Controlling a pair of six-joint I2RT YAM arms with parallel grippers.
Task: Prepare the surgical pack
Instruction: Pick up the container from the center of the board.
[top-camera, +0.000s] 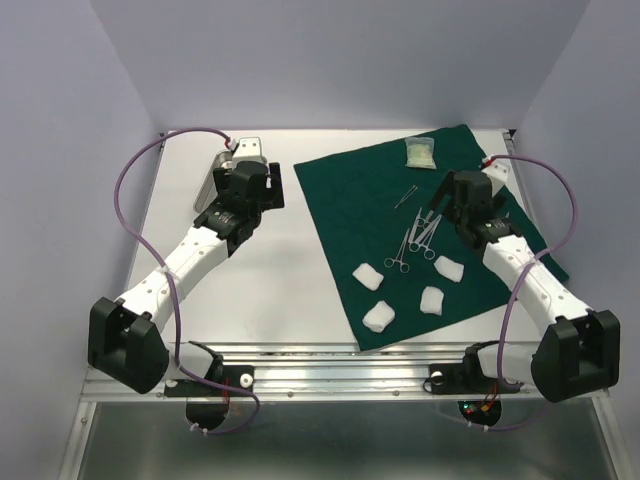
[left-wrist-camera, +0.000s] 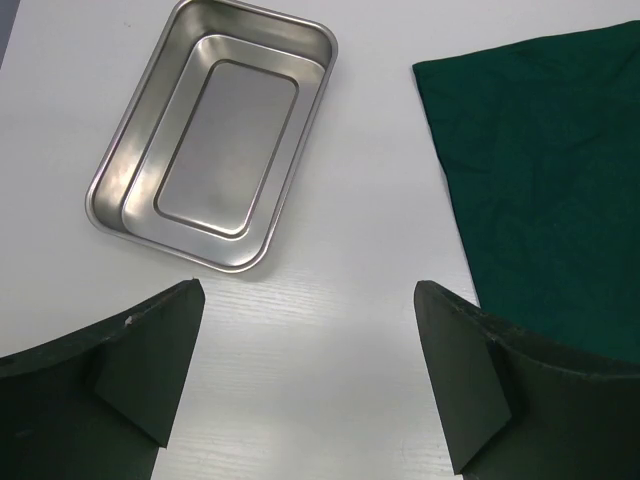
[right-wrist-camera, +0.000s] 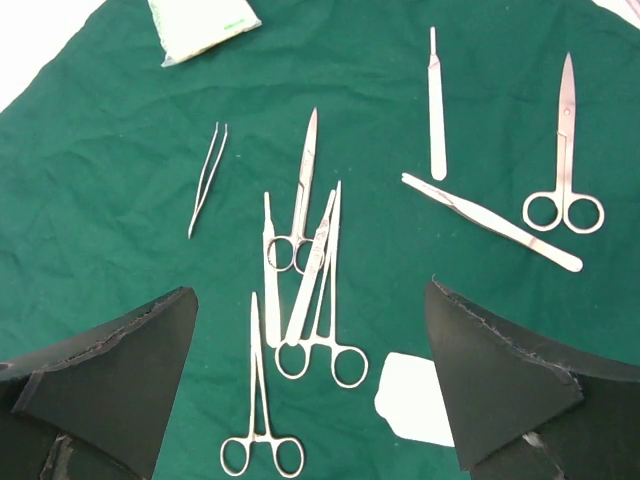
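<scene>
So both sets of fingers are spread wide, gripping nothing — left gripper (left-wrist-camera: 307, 300) near the steel tray (left-wrist-camera: 112, 170), right gripper (right-wrist-camera: 310, 295) above the forceps (right-wrist-camera: 262, 430) on the green drape (right-wrist-camera: 100, 210).

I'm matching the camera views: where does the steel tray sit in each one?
Top external: steel tray upper left, partly hidden behind the left arm.
Left wrist: upper left, empty, on the white table.
Right wrist: not in it.
Shared landmark: green drape, in all three.

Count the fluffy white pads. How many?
4 pads at the near end of the green cloth: far left, far right, near right, near left. The right arm might hide another.
</scene>
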